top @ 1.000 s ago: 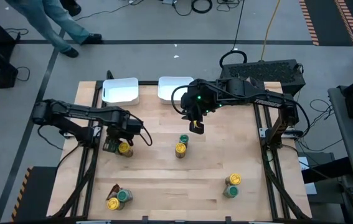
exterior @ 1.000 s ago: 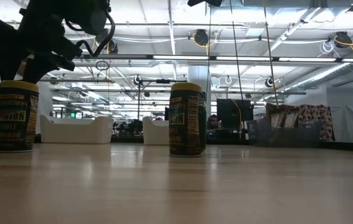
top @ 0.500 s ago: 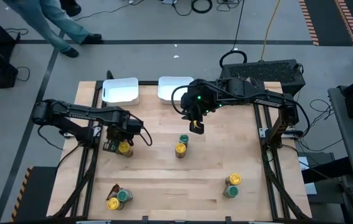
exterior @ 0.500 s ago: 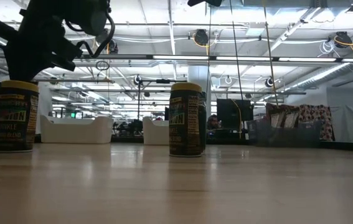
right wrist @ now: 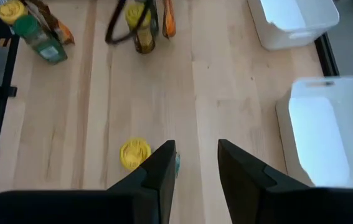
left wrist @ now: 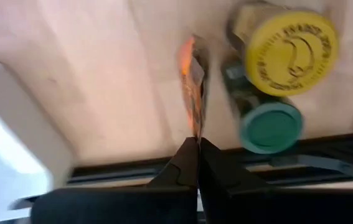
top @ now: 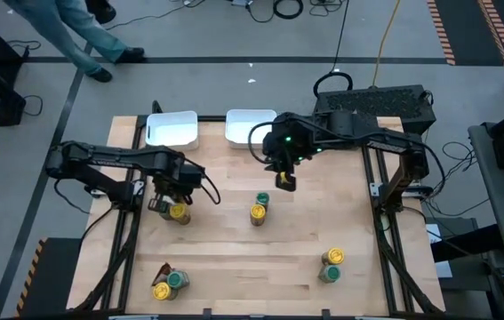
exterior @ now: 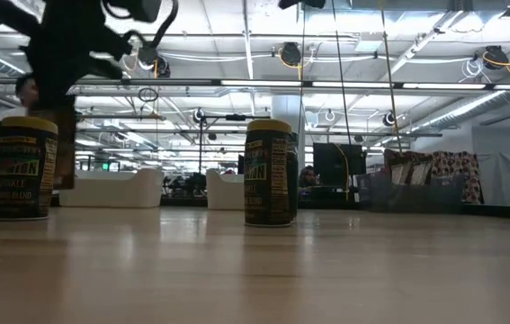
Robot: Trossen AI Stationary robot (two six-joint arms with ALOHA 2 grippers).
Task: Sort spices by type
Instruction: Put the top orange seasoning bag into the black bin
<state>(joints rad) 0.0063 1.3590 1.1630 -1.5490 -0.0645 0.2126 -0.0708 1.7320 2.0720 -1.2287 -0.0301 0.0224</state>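
Spices stand in small groups on the wooden table (top: 234, 258), seen in the high view. A yellow-lidded jar (top: 178, 212) is at centre left, just under my left hand (top: 164, 203). A yellow and green pair (top: 259, 208) stands in the middle, a second pair (top: 331, 265) at lower right, and a third group (top: 168, 282) at lower left has a brown-orange packet beside it.

My left hand is clenched on an orange packet (left wrist: 193, 93), pinched thin between the fingertips in the left wrist view. In the low view the packet (exterior: 64, 148) hangs clear of the table at the left edge. Near it the left wrist view shows a yellow lid (left wrist: 290, 51) and a green lid (left wrist: 271, 127), both blurred.

My right hand (top: 284, 180) hovers above the middle pair, fingers parted and grasping nothing. Two white trays (top: 172, 130) lie at the upper edge of the table.

The yellow lid carries raised lettering that I cannot read. In the low view the middle jar (exterior: 268, 173) has a dark label; the left jar (exterior: 22, 168) reads partly "BLEND". The left arm is cut off at the top there.
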